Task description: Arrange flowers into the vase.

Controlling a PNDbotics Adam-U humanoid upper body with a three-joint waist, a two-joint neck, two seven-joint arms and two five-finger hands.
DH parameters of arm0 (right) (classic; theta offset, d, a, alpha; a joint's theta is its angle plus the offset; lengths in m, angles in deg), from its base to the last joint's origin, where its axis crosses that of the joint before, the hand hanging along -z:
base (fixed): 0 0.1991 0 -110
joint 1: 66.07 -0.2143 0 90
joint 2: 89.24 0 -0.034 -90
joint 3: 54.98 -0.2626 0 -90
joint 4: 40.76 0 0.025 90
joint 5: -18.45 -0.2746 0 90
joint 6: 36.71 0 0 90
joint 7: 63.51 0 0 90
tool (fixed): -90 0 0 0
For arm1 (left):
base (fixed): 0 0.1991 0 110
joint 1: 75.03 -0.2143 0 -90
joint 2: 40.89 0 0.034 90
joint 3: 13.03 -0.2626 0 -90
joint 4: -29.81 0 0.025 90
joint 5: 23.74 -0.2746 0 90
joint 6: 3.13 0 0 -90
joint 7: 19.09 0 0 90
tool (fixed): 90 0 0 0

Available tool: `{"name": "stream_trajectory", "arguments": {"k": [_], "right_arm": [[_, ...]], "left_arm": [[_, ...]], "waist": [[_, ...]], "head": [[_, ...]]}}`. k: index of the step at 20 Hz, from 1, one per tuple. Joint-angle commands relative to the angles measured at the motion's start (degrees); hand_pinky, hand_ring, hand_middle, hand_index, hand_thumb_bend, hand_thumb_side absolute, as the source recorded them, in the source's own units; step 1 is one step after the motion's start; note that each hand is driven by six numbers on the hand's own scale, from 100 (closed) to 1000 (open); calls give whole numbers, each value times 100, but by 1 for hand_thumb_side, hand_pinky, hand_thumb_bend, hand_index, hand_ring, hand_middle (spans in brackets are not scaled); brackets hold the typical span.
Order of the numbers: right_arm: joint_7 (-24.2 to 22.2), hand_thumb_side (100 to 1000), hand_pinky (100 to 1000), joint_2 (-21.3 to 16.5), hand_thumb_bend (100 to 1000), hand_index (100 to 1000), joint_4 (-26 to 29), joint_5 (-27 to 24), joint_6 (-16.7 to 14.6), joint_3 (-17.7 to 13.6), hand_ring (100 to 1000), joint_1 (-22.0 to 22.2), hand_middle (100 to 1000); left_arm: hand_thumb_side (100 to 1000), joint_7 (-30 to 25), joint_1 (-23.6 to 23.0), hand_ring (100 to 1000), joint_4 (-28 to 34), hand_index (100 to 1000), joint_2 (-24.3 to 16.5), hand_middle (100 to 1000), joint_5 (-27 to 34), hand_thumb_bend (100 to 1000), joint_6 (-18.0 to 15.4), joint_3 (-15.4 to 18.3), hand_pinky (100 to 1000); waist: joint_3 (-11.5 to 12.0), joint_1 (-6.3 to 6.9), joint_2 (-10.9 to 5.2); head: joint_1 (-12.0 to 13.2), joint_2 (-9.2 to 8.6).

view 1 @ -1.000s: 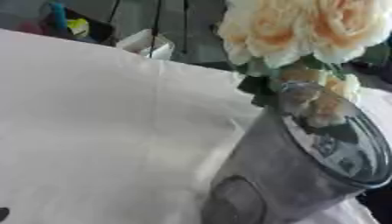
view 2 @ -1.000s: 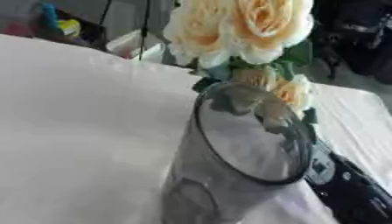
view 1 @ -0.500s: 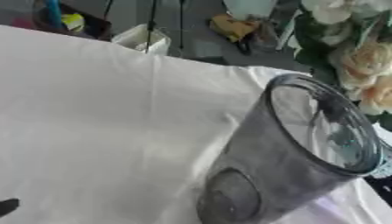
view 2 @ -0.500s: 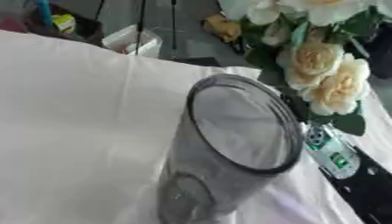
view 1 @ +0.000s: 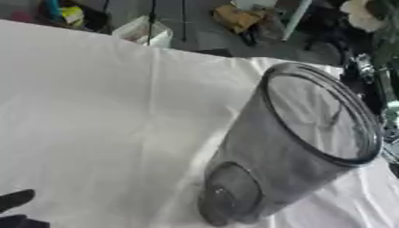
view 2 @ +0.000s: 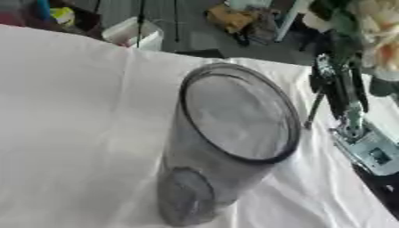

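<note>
An empty vase of clear grey glass stands on the white tablecloth and looks tilted from this angle, its wide mouth toward the upper right. A bunch of cream flowers hangs off to the right of the vase, mostly cut off by the view's edge. Their green stems run down into my right hand, which is shut on them, beside the vase's rim and apart from it. Only the dark tips of my left hand show at the bottom left, held in the air above the cloth.
Beyond the table's far edge the floor holds a white container, a yellowish bundle and a stand's legs. The cloth stretches wide to the vase's left.
The flower bunch, right over the vase's mouth a second ago, has swung up and to the right, clear of the vase. The view has shifted too.
</note>
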Motion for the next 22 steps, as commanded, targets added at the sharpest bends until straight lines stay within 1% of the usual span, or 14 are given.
{"name": "stream_trajectory", "arguments": {"k": [1,7,8,9,15,20,22], "right_arm": [[-149,952,100,-355,100,159,163,-437,5,-223,100,63,100],[-278,956,100,-435,100,159,261,-1011,-102,-369,100,217,100],[-287,1000,100,-447,100,160,277,-1096,-139,-388,100,233,100],[-291,956,100,-460,100,160,294,-1179,-177,-408,100,252,100],[-238,955,100,-596,100,162,375,-1686,-392,-551,100,366,100],[-219,952,100,-771,100,162,426,-2120,-454,-617,100,402,100],[-205,951,100,-871,100,164,430,-2291,-453,-641,100,387,100]], "left_arm": [[1000,25,-24,728,76,834,-90,874,59,189,26,94,631],[1000,58,-74,728,76,833,-108,873,126,191,53,130,630],[1000,63,-83,728,76,833,-109,873,134,191,55,135,630],[1000,68,-93,728,76,833,-111,873,140,191,58,140,630],[1000,111,-187,727,76,833,-125,872,161,193,87,181,630],[1000,145,-286,728,76,832,-130,872,193,194,119,212,630],[1000,163,-331,727,76,832,-132,871,213,195,125,228,630]], "waist": [[-67,110,-881],[-191,158,-1016],[-208,167,-1037],[-225,174,-1054],[-397,234,-1191],[-559,293,-1338],[-641,332,-1415]], "head": [[85,61],[151,112],[154,123],[159,131],[249,235],[454,403],[568,534]]}}
